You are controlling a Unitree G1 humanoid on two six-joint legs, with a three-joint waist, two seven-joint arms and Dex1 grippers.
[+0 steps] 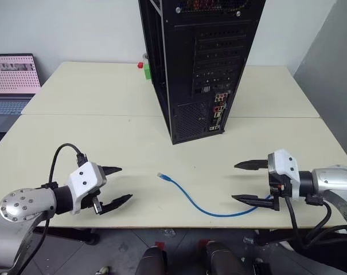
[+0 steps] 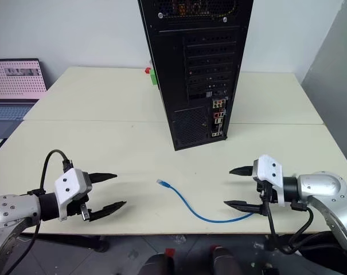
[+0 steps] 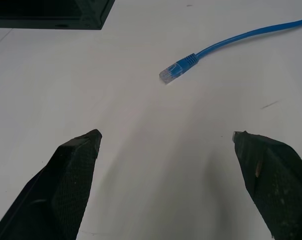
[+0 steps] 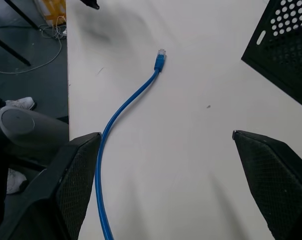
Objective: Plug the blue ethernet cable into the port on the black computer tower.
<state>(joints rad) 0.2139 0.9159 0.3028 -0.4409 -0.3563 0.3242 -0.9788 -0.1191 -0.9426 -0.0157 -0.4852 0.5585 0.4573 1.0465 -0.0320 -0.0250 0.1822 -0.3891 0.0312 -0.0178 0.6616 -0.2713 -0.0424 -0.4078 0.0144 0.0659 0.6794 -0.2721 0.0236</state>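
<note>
The left gripper [image 1: 117,184] has its two black fingers spread wide and holds nothing. The right gripper [image 1: 244,182] is wide open too, and empty. The blue ethernet cable [image 1: 191,201] lies loose on the table [image 1: 104,114] between them, its far end passing under the right gripper's lower finger. Its clear plug [image 3: 169,74] points left, not toward the black computer tower [image 1: 202,63]. The port is too small to pick out among the tower's little connectors. No writing can be read.

The blue ethernet cable [image 1: 210,209] far end hides behind the right hand [image 1: 245,182].
</note>
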